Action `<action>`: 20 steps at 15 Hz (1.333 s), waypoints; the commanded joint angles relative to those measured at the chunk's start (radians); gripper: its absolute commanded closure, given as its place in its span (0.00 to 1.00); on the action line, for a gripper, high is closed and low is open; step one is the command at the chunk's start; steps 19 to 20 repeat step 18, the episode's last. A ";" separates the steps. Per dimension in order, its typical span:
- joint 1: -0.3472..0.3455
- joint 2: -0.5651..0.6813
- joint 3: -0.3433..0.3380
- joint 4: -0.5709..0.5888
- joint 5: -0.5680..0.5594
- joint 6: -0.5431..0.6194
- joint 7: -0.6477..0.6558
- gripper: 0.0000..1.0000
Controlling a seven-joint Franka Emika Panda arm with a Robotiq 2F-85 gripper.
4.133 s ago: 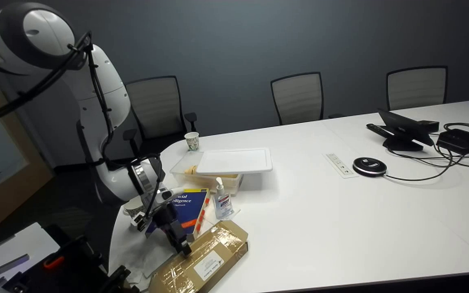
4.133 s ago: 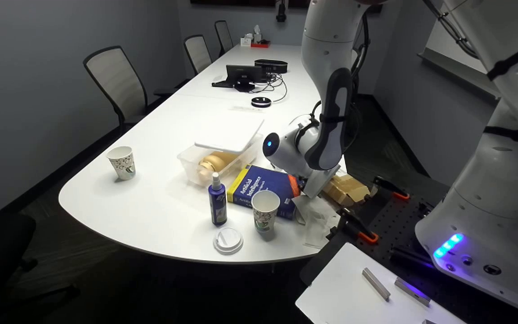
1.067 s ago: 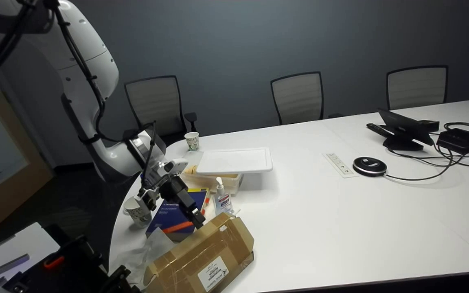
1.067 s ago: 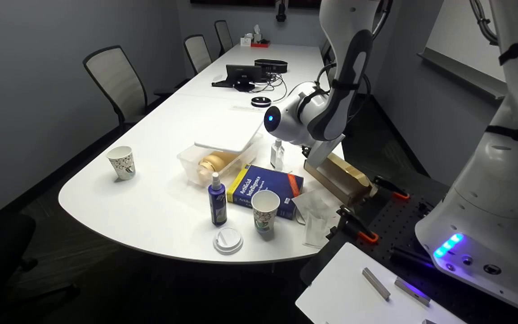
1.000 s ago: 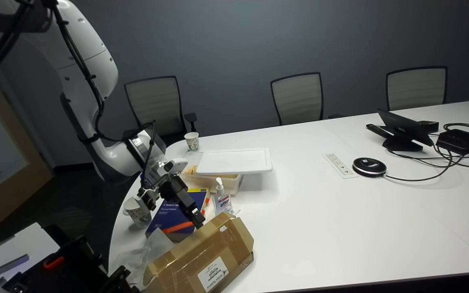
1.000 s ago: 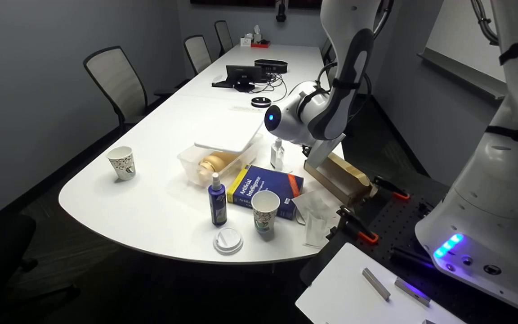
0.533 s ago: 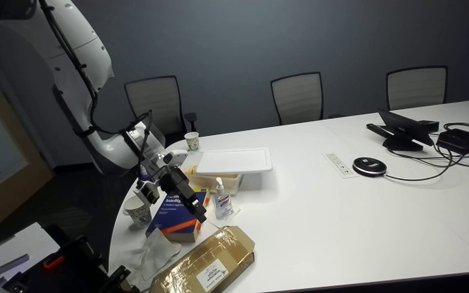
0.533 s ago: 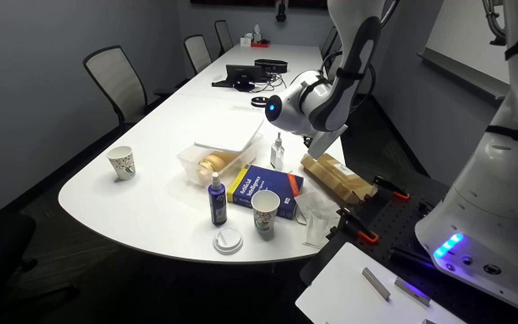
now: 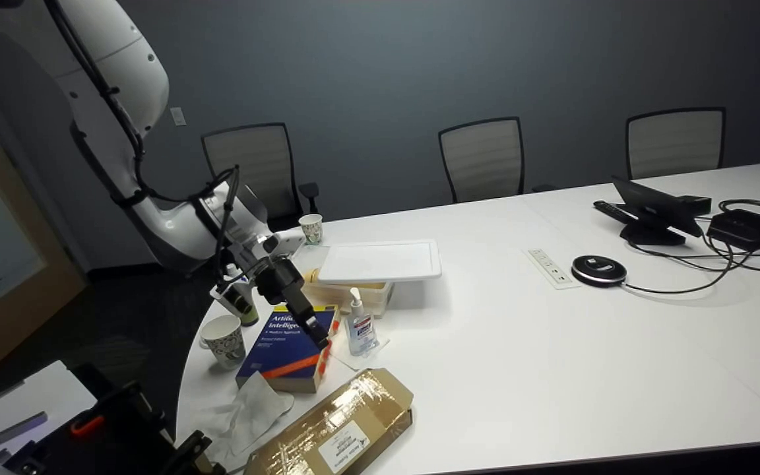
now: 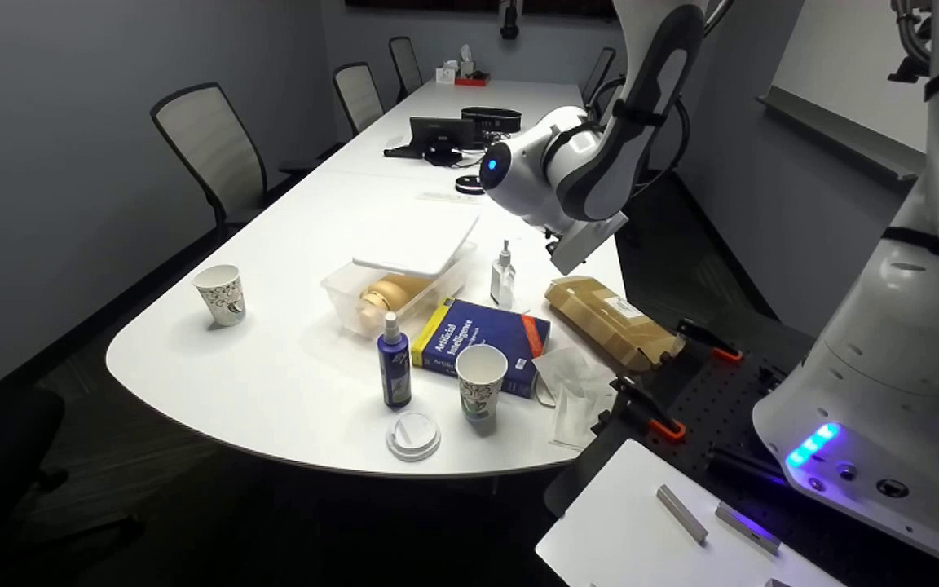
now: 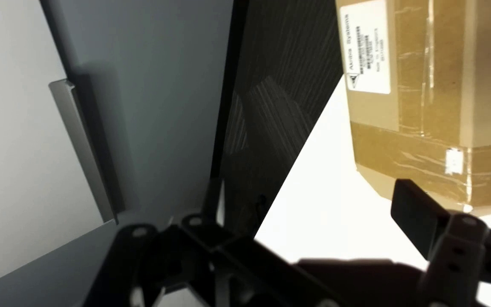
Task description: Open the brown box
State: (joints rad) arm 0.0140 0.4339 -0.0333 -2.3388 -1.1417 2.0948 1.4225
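Observation:
The brown box (image 9: 337, 425) lies flat at the table's near edge with its white label up. It also shows in an exterior view (image 10: 612, 322) and at the upper right of the wrist view (image 11: 420, 98). Clear tape runs over its top and end, and its lid looks shut. My gripper (image 11: 313, 200) is open, its fingers wide apart with nothing between them. In an exterior view the gripper (image 9: 317, 333) hangs above the box's far side, by the blue book, apart from the box. In an exterior view its fingers are mostly hidden behind the wrist.
A blue book (image 9: 284, 349), a sanitizer bottle (image 9: 361, 330) and crumpled plastic (image 9: 254, 406) lie beside the box. A clear bin with a white lid (image 9: 380, 260) stands behind. Paper cups (image 10: 480, 383) and a spray bottle (image 10: 394, 367) stand on the table. Clamps (image 10: 649, 408) border the table.
One second ago the box was tipped up with its far long side raised by the gripper; it dropped flat. The gripper has since risen and moved away from it.

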 commanded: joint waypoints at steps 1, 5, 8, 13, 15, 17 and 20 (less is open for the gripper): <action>-0.058 -0.160 0.031 -0.088 0.157 0.110 -0.124 0.00; -0.075 -0.338 0.025 -0.167 0.418 0.211 -0.312 0.00; -0.065 -0.477 0.016 -0.221 0.631 0.262 -0.493 0.00; -0.052 -0.620 0.016 -0.232 0.936 0.229 -0.726 0.00; -0.056 -0.644 0.018 -0.226 1.003 0.218 -0.785 0.00; -0.062 -0.659 0.022 -0.223 1.037 0.207 -0.818 0.00; -0.062 -0.662 0.023 -0.222 1.055 0.201 -0.835 0.00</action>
